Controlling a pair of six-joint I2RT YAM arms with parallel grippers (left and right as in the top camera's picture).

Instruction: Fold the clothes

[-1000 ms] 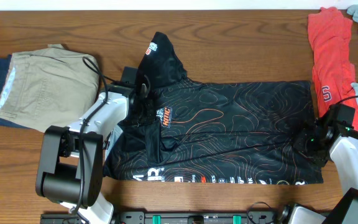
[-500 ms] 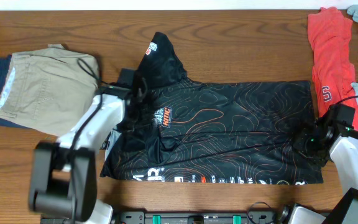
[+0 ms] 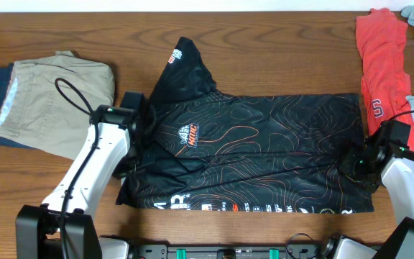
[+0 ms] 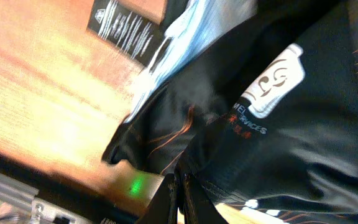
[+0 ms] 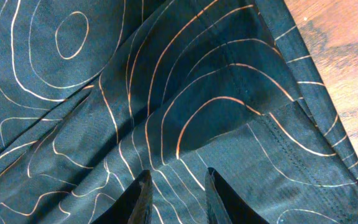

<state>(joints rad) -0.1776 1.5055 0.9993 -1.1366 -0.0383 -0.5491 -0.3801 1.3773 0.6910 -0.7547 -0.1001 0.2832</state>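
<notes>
**One jersey, two grippers on it**

You've got one black jersey spread mid-table. Left gripper is clenched on its sleeve-side edge. Right gripper sits on the opposite hem, jaws parted; can't tell if it grips. Two folded garments lie left, one red shirt far right.

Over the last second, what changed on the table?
The left pincer shut on the fabric, then lifted and drew it left and toward the front; the middle crease pulled flatter. The right pincer, open on the jersey's right end, the folded pile and the red shirt stayed put.
</notes>
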